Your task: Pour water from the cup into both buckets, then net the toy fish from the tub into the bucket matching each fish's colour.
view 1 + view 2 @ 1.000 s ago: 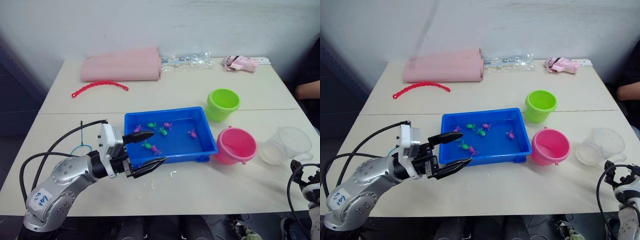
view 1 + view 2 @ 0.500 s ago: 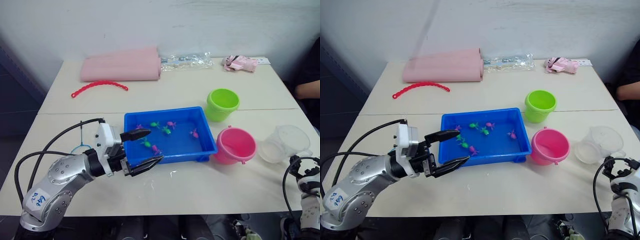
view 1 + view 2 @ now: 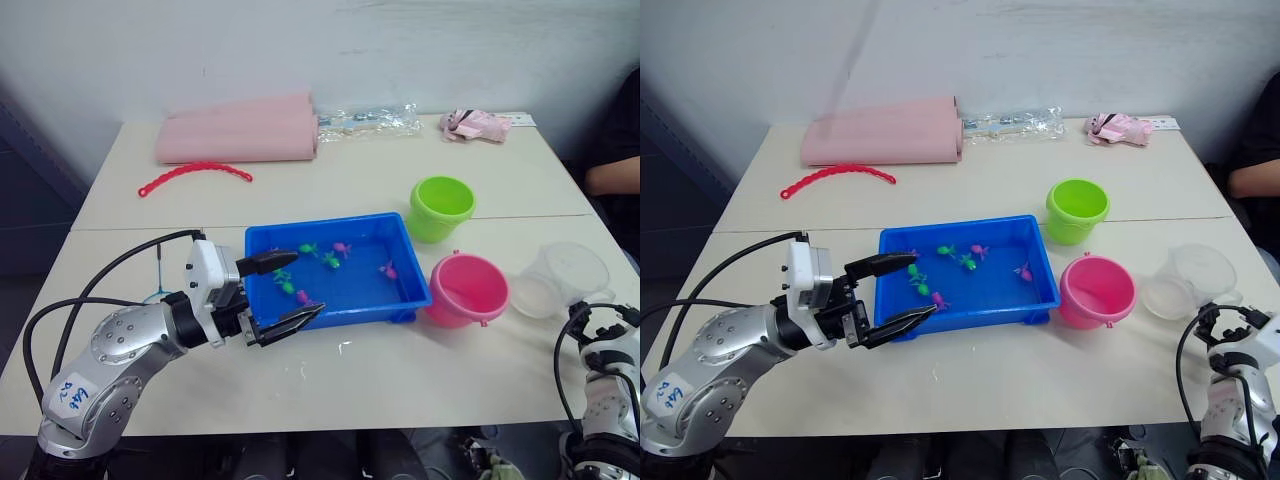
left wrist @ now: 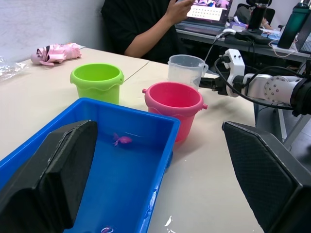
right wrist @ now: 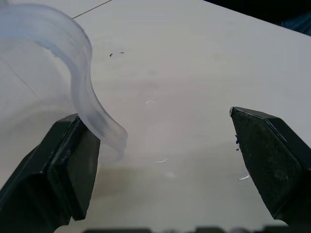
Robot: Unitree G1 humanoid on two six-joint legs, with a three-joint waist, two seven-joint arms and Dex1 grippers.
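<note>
Centrally on the tabletop (image 3: 350,185) sits the blue tub (image 3: 262,240), holding a shallow layer of water and several toy fish: green ones (image 3: 307,249) toward its middle and left, pink ones including one (image 3: 388,270) near its right wall. About seven are countable; the exact number is unclear.

Right of the tub stand the two buckets. The green bucket (image 3: 441,207) is above the tub's upper right corner; its contents cannot be made out. The pink bucket (image 3: 468,290) stands just beside the tub's lower right corner, with no fish inside in the left wrist view.

The clear cup (image 3: 562,278) stands at the right edge of the frame, right of the pink bucket; whether it holds water I cannot tell.

The left gripper (image 3: 283,290) hovers at the tub's lower left corner, jaws wide apart and empty. The right gripper (image 5: 160,160) is low at the right edge, jaws apart, one finger (image 5: 63,160) next to the cup's handle (image 5: 97,121), not closed on it.

The net (image 3: 160,290) is partly visible behind the left arm, in the left of the frame.
</note>
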